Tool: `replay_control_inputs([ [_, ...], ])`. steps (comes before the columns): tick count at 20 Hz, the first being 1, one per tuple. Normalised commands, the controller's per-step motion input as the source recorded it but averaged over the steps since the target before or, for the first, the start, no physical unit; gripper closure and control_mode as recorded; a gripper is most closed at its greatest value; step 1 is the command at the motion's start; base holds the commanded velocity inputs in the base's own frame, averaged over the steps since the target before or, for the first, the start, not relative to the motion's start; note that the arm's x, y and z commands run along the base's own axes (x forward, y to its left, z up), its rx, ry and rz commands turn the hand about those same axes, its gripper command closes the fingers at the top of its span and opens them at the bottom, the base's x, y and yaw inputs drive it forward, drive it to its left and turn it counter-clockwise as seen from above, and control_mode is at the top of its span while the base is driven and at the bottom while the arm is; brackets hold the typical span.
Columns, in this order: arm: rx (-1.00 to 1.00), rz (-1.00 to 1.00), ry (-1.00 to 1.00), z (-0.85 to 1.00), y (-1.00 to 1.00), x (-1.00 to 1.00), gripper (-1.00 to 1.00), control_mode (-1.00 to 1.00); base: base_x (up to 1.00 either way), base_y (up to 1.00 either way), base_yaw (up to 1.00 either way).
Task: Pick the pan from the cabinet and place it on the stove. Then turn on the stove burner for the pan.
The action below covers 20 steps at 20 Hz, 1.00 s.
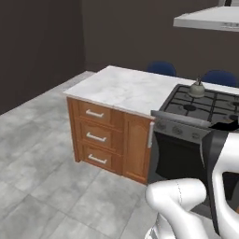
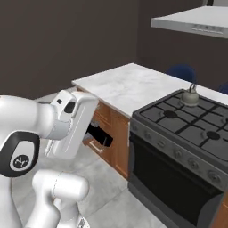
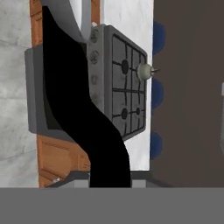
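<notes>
In the hand view the pan's wide black handle (image 3: 83, 109) rises from between my gripper's (image 3: 109, 180) fingertips. It ends at the pan's grey steel rim (image 3: 70, 17) at the top edge. My gripper is shut on that handle. The pan hangs in front of the stove (image 3: 127, 87), over its oven front and row of knobs (image 3: 92, 57). From the right base view my hand (image 2: 95, 131) hovers low, left of the stove (image 2: 187, 124), with a dark piece sticking out of it. The stove (image 1: 200, 105) sits at the right of the left base view. The cabinet is left of the stove.
A small grey-green kettle (image 1: 197, 88) (image 2: 190, 97) (image 3: 144, 71) stands on a back burner. A marble counter (image 1: 126, 88) (image 2: 129, 87) over low wooden drawers (image 1: 95, 137) adjoins the stove's left. A range hood (image 2: 191, 22) hangs above. Blue chairs (image 1: 161, 68) stand behind.
</notes>
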Motion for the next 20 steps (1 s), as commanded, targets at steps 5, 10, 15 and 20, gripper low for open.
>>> replay_control_inputs([
  [5,0.00,0.00,0.00,0.00,0.00,0.00,1.00,1.00,0.40,0.30,-0.33],
  [10,0.00,0.00,0.00,0.00,0.00,0.00,1.00,1.00,0.43,0.39,-0.31],
  [15,0.00,0.00,0.00,0.00,0.00,0.00,1.00,1.00,0.54,0.37,-0.29],
  [20,0.00,0.00,0.00,0.00,0.00,0.00,1.00,1.00,0.65,0.17,-0.28],
])
